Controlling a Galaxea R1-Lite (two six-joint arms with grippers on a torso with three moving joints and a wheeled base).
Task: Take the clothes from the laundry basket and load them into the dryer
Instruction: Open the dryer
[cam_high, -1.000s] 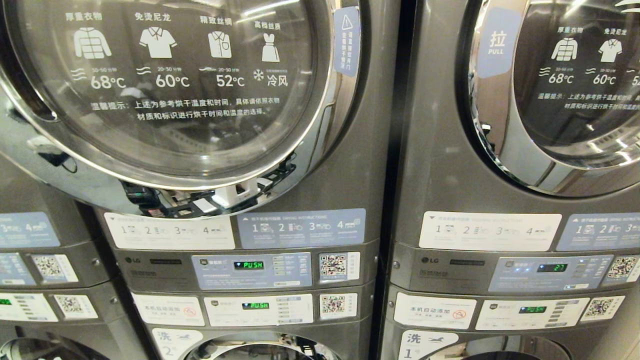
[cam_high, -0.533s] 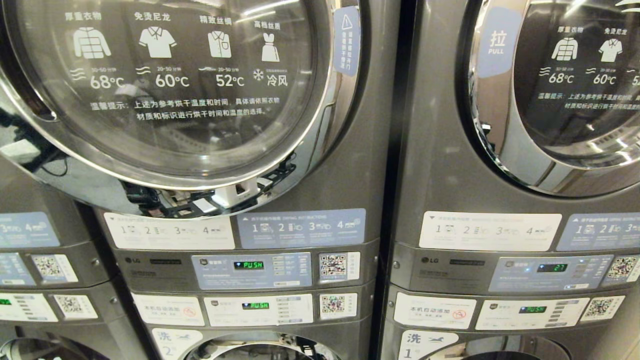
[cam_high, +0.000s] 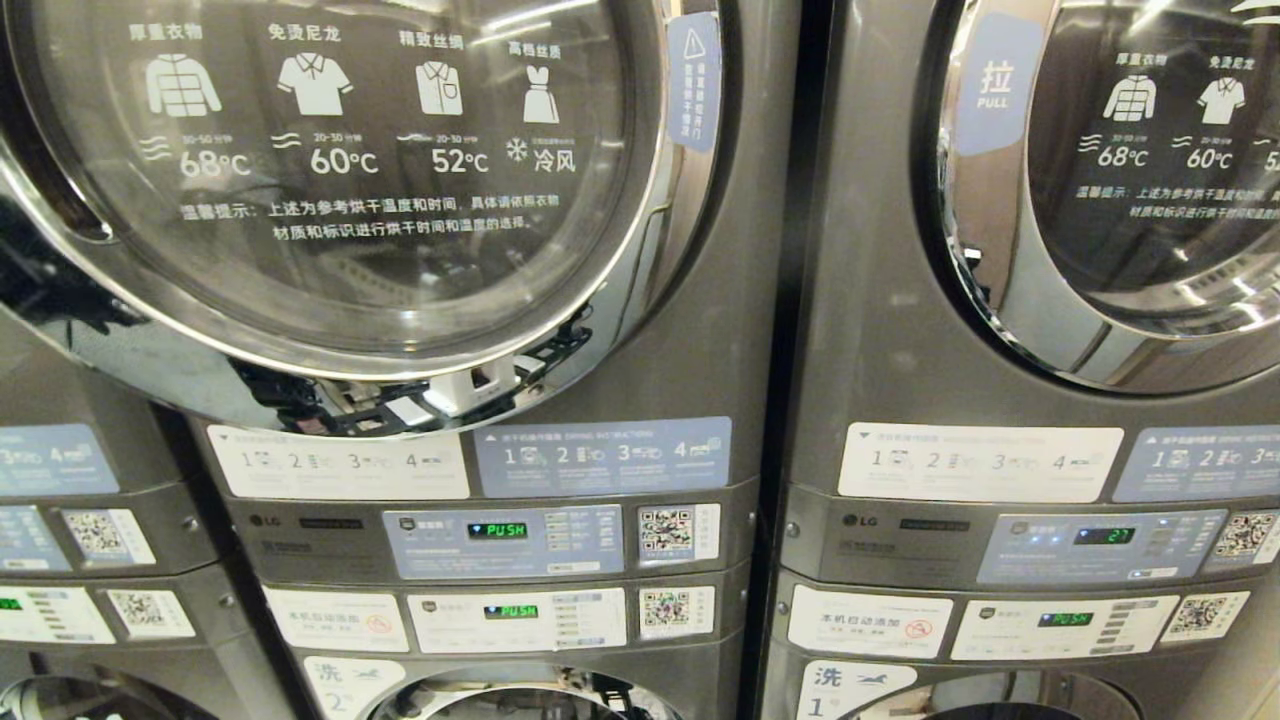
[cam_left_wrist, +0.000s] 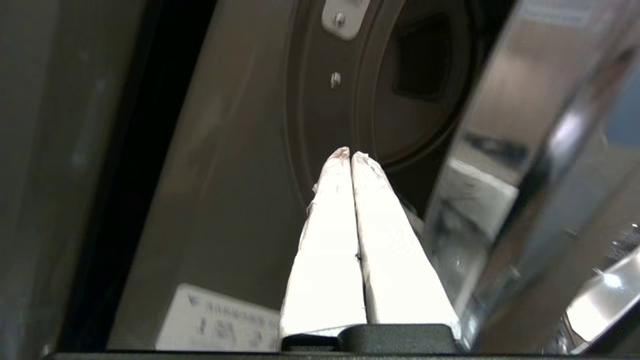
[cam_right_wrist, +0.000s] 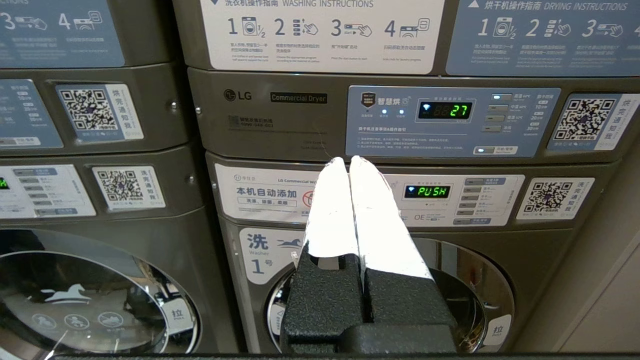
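Note:
The dryer's round glass door (cam_high: 330, 180) with a chrome rim fills the upper left of the head view and stands ajar, overlapping the neighbouring machine. My left gripper (cam_left_wrist: 350, 154) is shut and empty. It points into the gap between the grey dryer front (cam_left_wrist: 240, 150) and the door's chrome edge (cam_left_wrist: 500, 150), toward the dark drum opening (cam_left_wrist: 420, 60). Lower down, my right gripper (cam_right_wrist: 345, 159) is shut and empty, level, facing the right column's control panels. Neither arm appears in the head view. The clothes and the laundry basket are out of view.
A second dryer door (cam_high: 1120, 180) with a PULL label is at the right; its panel (cam_right_wrist: 450, 110) reads 27. Below it is washer 1 (cam_right_wrist: 475, 295), with its panel (cam_right_wrist: 427, 191) reading PUSH. More stacked machines (cam_high: 60, 520) stand to the left.
A pale and dark reflection on the left dryer door's chrome rim at the far left has shifted and darkened. The door, machines and camera stay where they were.

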